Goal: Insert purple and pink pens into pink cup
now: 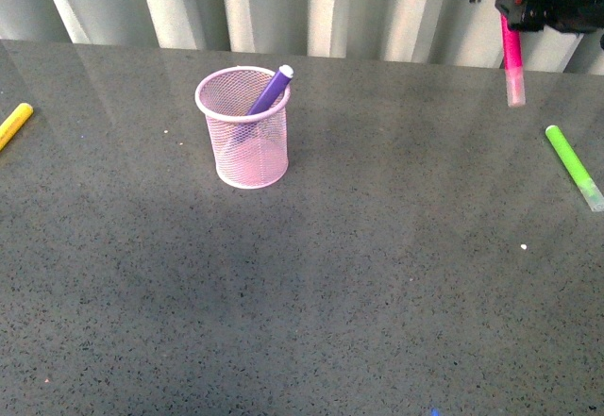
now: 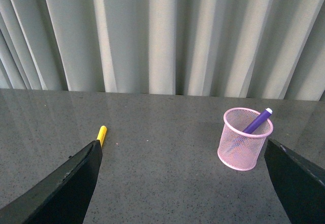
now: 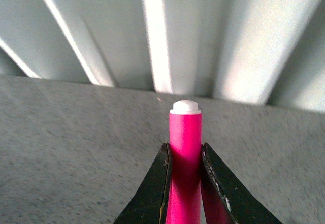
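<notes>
The pink cup point(image 1: 243, 128) stands upright on the grey table, left of centre, with the purple pen point(image 1: 271, 90) leaning inside it. Both also show in the left wrist view, the pink cup point(image 2: 244, 140) and the purple pen point(image 2: 258, 120). My right gripper point(image 1: 512, 12) is high at the far right, shut on the pink pen point(image 1: 512, 62), which hangs nearly upright with its pale cap down, above the table. In the right wrist view the jaws pinch the pink pen point(image 3: 185, 153). My left gripper point(image 2: 188, 183) is open and empty, well apart from the cup; it is out of the front view.
A yellow marker point(image 1: 14, 124) lies at the table's left edge, also in the left wrist view point(image 2: 102, 134). A lime-green marker point(image 1: 572, 165) lies at the right edge, below the held pen. A pale pleated curtain point(image 1: 283, 1) runs behind the table.
</notes>
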You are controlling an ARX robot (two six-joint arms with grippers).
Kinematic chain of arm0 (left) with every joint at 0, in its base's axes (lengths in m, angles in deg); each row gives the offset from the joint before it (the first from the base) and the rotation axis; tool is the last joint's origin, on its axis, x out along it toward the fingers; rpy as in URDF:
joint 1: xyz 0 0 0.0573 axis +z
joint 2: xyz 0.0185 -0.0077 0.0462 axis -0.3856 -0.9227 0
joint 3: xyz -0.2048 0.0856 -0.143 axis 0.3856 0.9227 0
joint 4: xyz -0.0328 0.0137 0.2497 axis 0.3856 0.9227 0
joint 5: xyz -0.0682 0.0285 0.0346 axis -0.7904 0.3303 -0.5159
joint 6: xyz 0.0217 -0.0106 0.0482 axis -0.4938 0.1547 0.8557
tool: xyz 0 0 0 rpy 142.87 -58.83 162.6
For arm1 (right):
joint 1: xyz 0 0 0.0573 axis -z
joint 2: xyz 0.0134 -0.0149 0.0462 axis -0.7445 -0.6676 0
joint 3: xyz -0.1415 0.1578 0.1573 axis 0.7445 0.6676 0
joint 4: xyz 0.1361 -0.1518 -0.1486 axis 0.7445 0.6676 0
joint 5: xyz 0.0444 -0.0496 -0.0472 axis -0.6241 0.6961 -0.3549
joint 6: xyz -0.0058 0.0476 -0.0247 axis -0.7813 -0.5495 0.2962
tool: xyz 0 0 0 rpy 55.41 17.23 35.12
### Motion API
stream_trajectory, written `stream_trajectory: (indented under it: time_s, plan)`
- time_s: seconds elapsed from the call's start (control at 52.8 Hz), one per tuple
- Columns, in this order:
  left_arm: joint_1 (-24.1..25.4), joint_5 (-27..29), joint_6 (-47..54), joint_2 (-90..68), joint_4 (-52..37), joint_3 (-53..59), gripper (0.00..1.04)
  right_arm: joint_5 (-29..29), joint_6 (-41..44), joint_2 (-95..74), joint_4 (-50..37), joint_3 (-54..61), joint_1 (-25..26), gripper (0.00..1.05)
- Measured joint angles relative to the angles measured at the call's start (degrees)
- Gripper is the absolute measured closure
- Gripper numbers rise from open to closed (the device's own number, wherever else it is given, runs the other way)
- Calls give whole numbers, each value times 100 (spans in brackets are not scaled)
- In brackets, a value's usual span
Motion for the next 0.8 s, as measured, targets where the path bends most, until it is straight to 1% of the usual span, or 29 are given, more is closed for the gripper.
stream_trajectory:
  time_s: [0.095, 0.17, 0.246, 0.417, 0.606, 0.795]
  plan:
    - [0, 0, 0, 0, 0, 0, 7, -348, 317, 238, -756, 271, -280, 93]
    - [0, 0, 0, 0, 0, 0, 7, -498, 540, 260, -1429, 278, -645, 93]
    - [0, 0, 0, 0, 0, 0, 7, -638, 586, 166, -1720, 170, -973, 93]
    - [0, 0, 0, 0, 0, 0, 7, -739, 673, -372, -1958, -483, -1668, 93]
    - [0, 0, 0, 0, 0, 0, 7, -756, 623, -767, -1963, -940, -2052, 93]
    - [0, 0, 0, 0, 0, 0, 7, -811, 490, -986, -1963, -1209, -2260, 94]
